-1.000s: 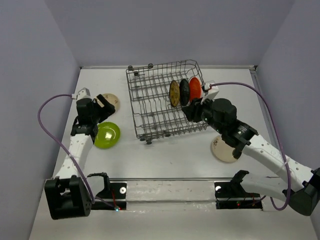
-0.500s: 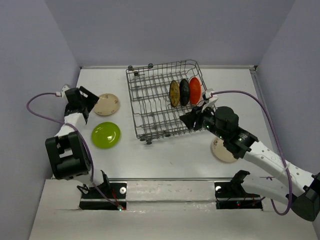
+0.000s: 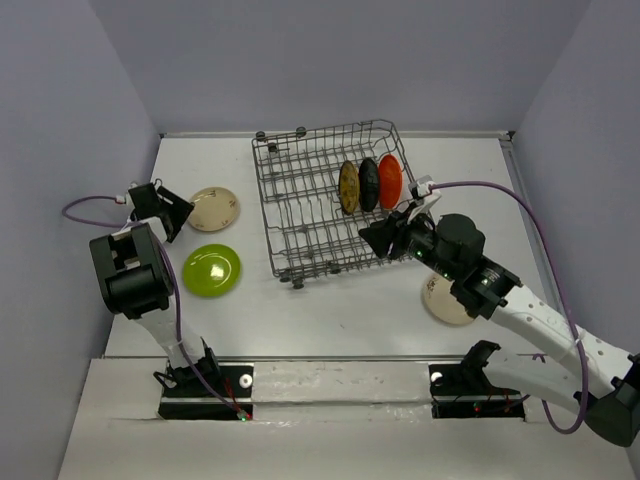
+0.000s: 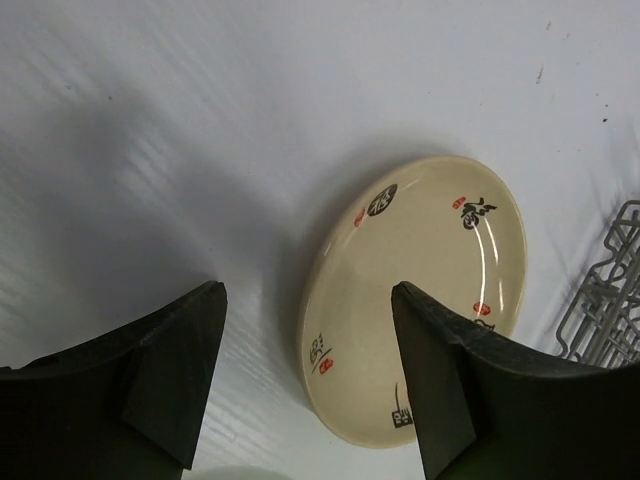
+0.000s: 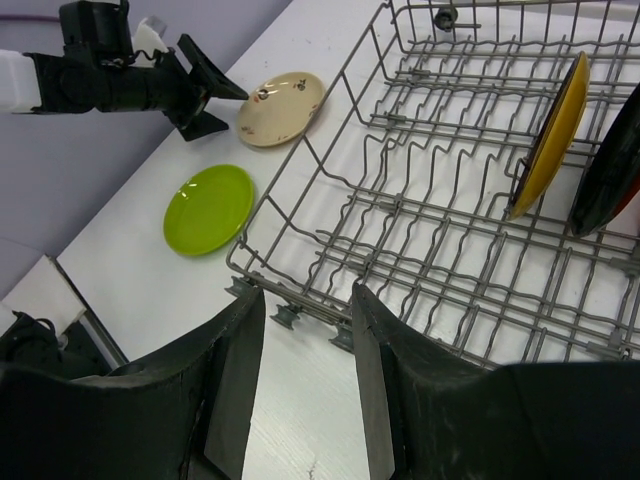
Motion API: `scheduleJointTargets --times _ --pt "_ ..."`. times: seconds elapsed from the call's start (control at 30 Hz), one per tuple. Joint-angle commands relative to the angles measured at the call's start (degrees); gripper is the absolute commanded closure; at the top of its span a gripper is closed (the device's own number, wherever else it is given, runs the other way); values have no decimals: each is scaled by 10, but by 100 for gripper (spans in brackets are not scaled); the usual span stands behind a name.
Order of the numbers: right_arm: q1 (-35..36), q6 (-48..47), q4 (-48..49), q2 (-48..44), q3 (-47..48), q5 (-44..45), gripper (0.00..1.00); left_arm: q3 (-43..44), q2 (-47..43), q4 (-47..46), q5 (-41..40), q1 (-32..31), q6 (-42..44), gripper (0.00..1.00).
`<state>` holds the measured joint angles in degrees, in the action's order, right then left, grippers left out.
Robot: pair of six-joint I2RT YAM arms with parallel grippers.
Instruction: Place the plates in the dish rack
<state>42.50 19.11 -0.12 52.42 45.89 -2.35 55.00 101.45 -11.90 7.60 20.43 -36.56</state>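
Over the table (image 3: 330, 315) left of the dish rack (image 3: 310, 215), left gripper (image 4: 308, 290) hung wide open, empty, just beside the cream plate (image 4: 420, 300). Right gripper (image 5: 307, 298), half open, held nothing; three plates (image 3: 369, 183) stood in the rack.

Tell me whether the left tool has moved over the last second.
Yes. In the top view the left tool has shifted left: it was over the patterned cream plate and now sits open just off that plate's left edge.

White table (image 3: 330, 320), a few dark specks (image 4: 540, 72) on its surface, pale lilac walls (image 3: 60, 100) on three sides, metal strip (image 3: 340, 372) along near edge.
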Motion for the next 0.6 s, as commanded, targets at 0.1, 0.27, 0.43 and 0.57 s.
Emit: scheduleJointTargets --times 0.1,0.27,0.43,0.57 --pt "5 6 40 5 -6 -11 53 34 54 -22 48 -2 1 32" --pt "5 8 46 9 -4 -14 53 39 68 -30 59 -2 -2 49" --pt "5 12 51 22 -2 -19 53 36 74 -44 79 -2 -13 74" --pt "5 15 54 36 4 -29 53 33 38 -42 69 -1 -12 94"
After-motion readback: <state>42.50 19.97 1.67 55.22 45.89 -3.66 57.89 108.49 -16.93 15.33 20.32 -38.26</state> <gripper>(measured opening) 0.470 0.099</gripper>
